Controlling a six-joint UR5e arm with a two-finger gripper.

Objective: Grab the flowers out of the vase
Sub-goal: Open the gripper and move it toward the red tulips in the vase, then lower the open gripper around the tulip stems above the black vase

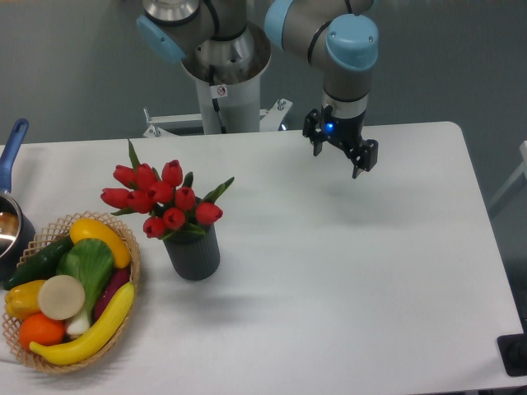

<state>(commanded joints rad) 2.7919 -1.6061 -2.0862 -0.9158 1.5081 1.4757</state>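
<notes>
The flowers, a bunch of red tulips with closed buds and green leaves, stand upright in the vase, a dark grey cylinder left of the table's middle. My gripper hangs over the table's far side, well to the right of the flowers and apart from them. Its two dark fingers point down and stand apart, open, with nothing between them.
A wicker basket of fruit and vegetables sits at the front left, close beside the vase. A pot with a blue handle is at the left edge. The robot's base rises behind the table's far edge.
</notes>
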